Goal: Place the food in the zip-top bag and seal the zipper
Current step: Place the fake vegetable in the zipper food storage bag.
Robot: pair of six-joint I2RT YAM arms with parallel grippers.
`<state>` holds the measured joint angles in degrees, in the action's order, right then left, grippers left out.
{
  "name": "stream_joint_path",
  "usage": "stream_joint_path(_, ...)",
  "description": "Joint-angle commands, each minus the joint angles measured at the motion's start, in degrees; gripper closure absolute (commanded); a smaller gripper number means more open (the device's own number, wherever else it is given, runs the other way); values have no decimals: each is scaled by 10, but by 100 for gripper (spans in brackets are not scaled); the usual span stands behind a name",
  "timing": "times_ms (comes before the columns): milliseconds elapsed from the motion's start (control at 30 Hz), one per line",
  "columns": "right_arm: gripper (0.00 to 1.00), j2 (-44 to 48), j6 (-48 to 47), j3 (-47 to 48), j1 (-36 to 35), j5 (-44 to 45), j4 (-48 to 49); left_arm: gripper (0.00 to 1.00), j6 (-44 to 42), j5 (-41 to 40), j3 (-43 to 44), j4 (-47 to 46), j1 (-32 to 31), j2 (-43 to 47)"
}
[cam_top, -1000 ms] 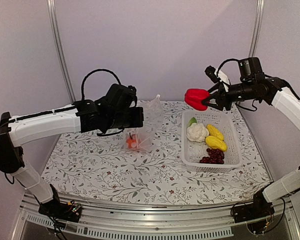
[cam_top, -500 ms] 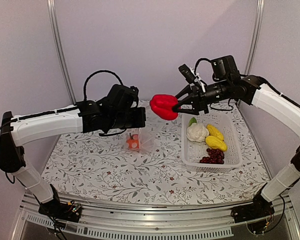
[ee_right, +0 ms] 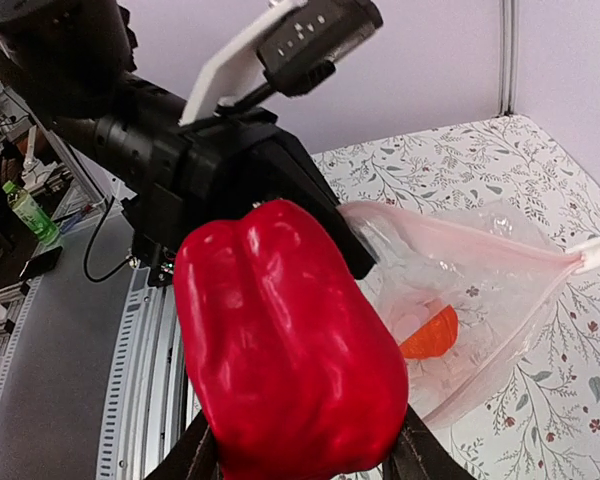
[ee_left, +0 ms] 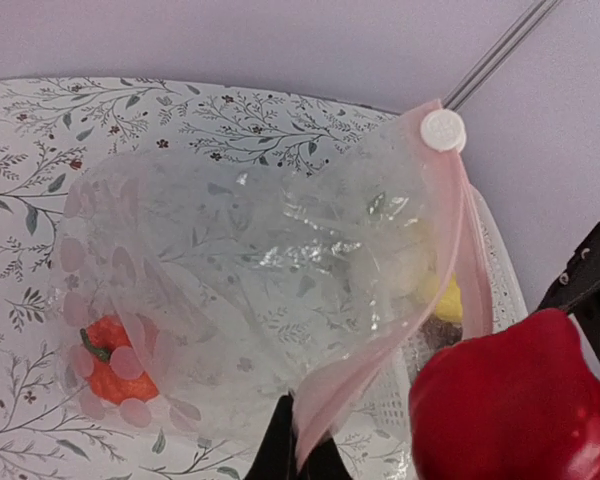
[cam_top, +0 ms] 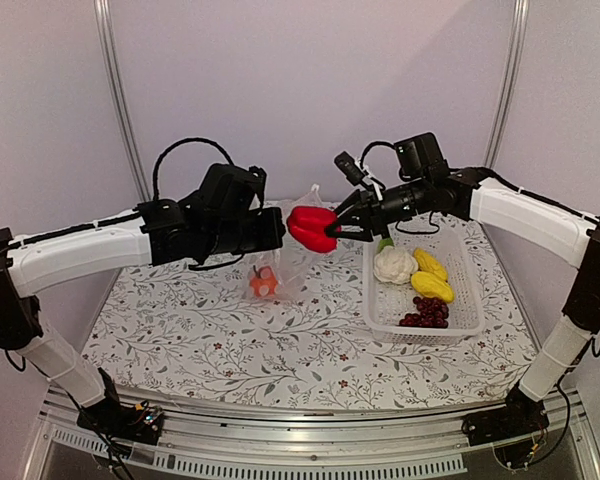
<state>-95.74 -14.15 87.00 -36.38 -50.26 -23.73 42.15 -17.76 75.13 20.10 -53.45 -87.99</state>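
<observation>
Red pepper [cam_top: 311,228], clamped in the right gripper [cam_top: 332,230], hangs just beside the bag [ee_left: 240,250]; left gripper [ee_left: 298,460] is clamped on its zipper [ee_left: 467,240].

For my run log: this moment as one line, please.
left jaws: shut on zipper of zip-top bag | right jaws: shut on red pepper near bag mouth | in bag: pumpkin
</observation>
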Motion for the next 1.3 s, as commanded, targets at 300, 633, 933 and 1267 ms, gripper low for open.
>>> stream_joint_path(300,72,-63,-37,46,-65,322,-113,100,-6,26,19,-17,2,-25)
stream_joint_path(633,36,-111,-32,150,-109,381,-173,100,0,27,24,-16,1,-40)
stream_joint_path(933,24,-42,-21,148,-100,374,-185,100,3,4,-2,-5,14,-9)
stream_joint_path(1267,41,-82,39,123,-74,418,-182,100,-4,12,5,-5,15,-7)
